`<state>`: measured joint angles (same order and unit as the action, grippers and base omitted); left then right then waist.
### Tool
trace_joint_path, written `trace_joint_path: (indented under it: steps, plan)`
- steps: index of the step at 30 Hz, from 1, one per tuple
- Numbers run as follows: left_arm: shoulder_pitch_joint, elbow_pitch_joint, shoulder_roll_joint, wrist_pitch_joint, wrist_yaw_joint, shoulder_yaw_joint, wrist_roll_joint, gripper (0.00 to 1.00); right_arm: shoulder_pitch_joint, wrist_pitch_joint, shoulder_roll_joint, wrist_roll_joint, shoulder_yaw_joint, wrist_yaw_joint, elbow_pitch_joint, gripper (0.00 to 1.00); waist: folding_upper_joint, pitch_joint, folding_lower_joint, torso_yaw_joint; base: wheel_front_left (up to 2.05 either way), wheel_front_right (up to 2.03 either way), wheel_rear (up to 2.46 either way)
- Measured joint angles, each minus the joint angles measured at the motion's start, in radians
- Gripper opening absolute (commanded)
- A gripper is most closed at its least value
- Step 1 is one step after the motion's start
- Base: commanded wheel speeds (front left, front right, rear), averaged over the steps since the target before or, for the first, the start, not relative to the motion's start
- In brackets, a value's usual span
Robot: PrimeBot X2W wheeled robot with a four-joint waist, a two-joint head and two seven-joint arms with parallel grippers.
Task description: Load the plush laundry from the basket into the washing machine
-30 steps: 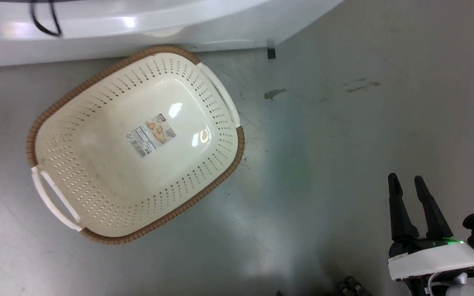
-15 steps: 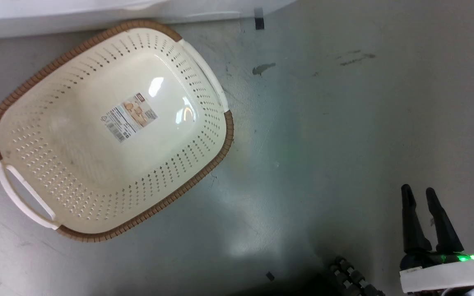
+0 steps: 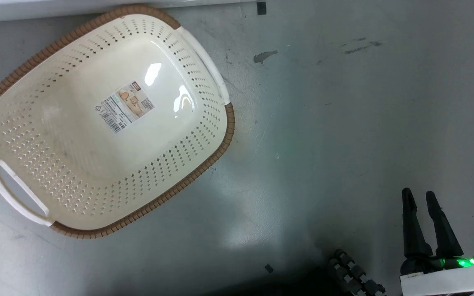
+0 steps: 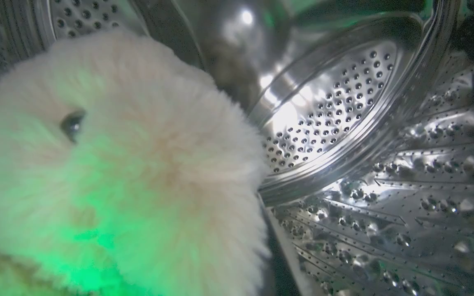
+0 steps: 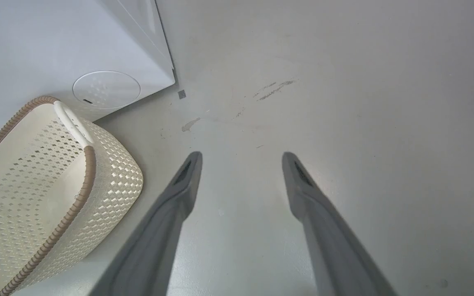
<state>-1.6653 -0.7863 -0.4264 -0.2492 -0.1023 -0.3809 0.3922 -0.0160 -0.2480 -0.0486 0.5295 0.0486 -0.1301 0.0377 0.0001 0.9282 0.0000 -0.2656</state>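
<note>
The plush (image 4: 109, 176) is being seen hard against the left claw, just ahead of it and to its left, with the fur covering the fingers. That claw is being read as fully closed, and a pinch on the fur is being judged likely; the plush's long axis cannot be told. Both are being shown inside the drum (image 4: 344, 102), which is opening ahead and to the claw's right, so only a release is being called for. The right claw (image 3: 417, 193) is being held wide apart and empty over the floor (image 3: 323, 123), with the empty basket (image 3: 229, 127) well off to its left.
</note>
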Motion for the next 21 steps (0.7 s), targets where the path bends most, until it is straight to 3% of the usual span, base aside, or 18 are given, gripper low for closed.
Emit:
trace_joint_path:
  steps: [2,3,4,13,21]
  plan:
    - [-0.003,-0.028,0.008,0.002,0.002,0.001,0.009,0.46,0.0,0.0,0.0,0.0,0.0,0.0,-0.001,1.0,0.0,0.004,0.0,0.002,0.0,0.0,0.0]
    - [-0.006,-0.042,0.012,0.002,0.007,0.001,0.014,0.95,0.0,0.0,0.0,0.0,0.0,0.0,-0.001,1.0,0.0,0.006,0.0001,0.003,0.0,0.0,0.0]
    - [-0.01,-0.054,0.016,0.002,0.01,0.001,0.017,1.0,0.0,0.0,0.0,0.0,0.001,0.0,-0.001,1.0,0.0,0.006,0.0,0.005,0.0,0.0,0.0]
    - [-0.021,-0.12,0.06,0.0,0.035,0.012,0.052,1.0,0.0,0.002,0.0,-0.014,0.015,0.0,-0.01,1.0,-0.0001,-0.007,0.0,0.033,0.0,0.0,0.0]
    - [-0.008,-0.163,0.136,-0.007,0.054,0.028,0.096,1.0,0.006,0.031,0.0,-0.04,0.046,0.0,-0.04,1.0,0.0,-0.045,0.0,0.073,0.0,0.0,0.0]
